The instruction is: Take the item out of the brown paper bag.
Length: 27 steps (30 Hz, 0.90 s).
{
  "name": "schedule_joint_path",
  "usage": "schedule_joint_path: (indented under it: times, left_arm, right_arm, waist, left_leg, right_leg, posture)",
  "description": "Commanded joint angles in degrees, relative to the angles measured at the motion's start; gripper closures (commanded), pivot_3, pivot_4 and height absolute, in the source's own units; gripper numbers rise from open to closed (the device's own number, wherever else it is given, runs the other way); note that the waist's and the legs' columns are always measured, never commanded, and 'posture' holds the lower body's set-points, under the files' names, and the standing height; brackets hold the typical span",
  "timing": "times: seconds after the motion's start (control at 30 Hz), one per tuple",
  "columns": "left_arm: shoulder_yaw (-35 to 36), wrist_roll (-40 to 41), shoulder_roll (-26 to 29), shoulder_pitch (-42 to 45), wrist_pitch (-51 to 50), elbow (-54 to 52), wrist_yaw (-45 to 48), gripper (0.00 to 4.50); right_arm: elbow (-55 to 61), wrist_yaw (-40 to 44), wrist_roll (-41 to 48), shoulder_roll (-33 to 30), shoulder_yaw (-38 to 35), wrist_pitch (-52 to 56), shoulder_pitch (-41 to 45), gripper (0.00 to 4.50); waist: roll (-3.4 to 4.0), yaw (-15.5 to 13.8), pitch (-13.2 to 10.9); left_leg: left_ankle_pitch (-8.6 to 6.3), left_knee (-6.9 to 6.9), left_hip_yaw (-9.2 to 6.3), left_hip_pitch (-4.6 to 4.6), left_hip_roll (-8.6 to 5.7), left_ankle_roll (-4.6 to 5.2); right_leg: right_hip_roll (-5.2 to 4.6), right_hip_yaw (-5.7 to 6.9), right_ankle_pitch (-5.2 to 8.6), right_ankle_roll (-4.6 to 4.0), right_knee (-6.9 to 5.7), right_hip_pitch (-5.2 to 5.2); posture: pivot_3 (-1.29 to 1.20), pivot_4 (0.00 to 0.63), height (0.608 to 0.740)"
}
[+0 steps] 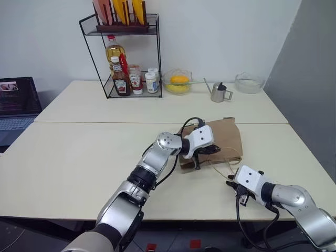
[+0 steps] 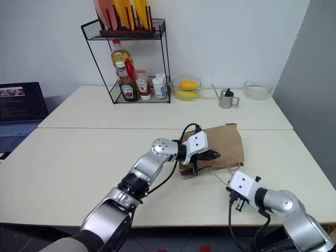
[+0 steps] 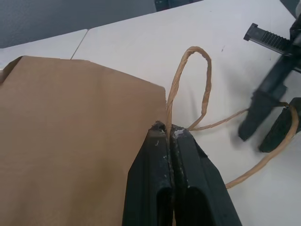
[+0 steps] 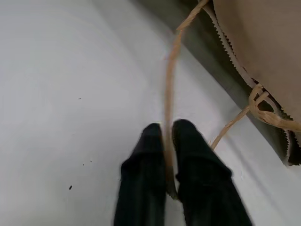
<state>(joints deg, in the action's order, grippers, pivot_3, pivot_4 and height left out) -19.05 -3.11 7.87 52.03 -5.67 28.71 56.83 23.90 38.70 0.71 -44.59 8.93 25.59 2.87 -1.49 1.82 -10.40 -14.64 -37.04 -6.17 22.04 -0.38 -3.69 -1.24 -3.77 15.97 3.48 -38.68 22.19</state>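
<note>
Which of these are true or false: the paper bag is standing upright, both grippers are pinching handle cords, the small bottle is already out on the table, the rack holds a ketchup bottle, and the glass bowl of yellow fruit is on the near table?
1. The brown paper bag stands upright. False: it lies flat on the table.
2. The left gripper and the right gripper are each shut on a handle cord. False: the right one is still closing on its cord.
3. The small bottle is out on the table. False: no such bottle shows beside the bag.
4. The wire rack holds a ketchup bottle. True.
5. The glass bowl of yellow fruit sits on the near table. False: it is on the far table, beside the rack.
</note>
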Motion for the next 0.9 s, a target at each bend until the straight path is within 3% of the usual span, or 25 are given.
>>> schedule_joint_path:
  times: [0.03, 0.2, 0.43, 0.9]
  left_arm:
    - [2.4, 1.6, 0.5, 1.1, -0.7, -2.8, -1.4, 4.5]
    - [7.3, 4.5, 0.8, 4.4, -2.5, -1.6, -4.8, 4.5]
    - [13.1, 9.2, 2.5, 10.0, -3.6, -1.3, -6.6, 4.5]
    - [13.5, 10.0, 4.6, 13.0, -1.2, 1.6, -7.1, 4.5]
  right_arm:
    - [1.8, 0.3, -1.3, 0.2, 0.5, -1.2, 0.5, 4.46]
    - [1.2, 1.7, -7.6, -2.0, 6.6, -4.2, -0.8, 4.46]
    - [0.7, 1.5, -11.3, 1.1, 10.0, -3.9, 0.1, 4.46]
    - [-0.3, 3.0, -13.2, 3.1, 11.8, -3.2, 1.8, 4.46]
  waist:
    - [0.0, 0.0, 0.0]
    - [0.0, 0.0, 0.0]
    - [0.0, 0.0, 0.0]
    - [0.0, 0.0, 0.0]
  left_leg:
    - [0.0, 0.0, 0.0, 0.0, 0.0, 0.0]
    - [0.0, -0.01, -0.01, 0.01, 0.0, 0.0]
    - [0.0, 0.0, -0.01, -0.01, 0.01, -0.01]
    - [0.01, 0.01, -0.02, 0.03, 0.0, -0.01]
  right_leg:
    - [0.0, 0.01, 0.0, 0.0, 0.0, 0.0]
    - [0.0, 0.01, 0.02, 0.03, 0.01, 0.0]
    - [0.01, 0.02, 0.04, 0.06, 0.01, 0.0]
    - [0.0, 0.03, 0.0, -0.01, 0.05, 0.03]
  posture:
    - [0.0, 0.15, 0.74]
    - [0.0, 0.15, 0.74]
    - [0.0, 0.15, 0.74]
    - [0.0, 0.15, 0.74]
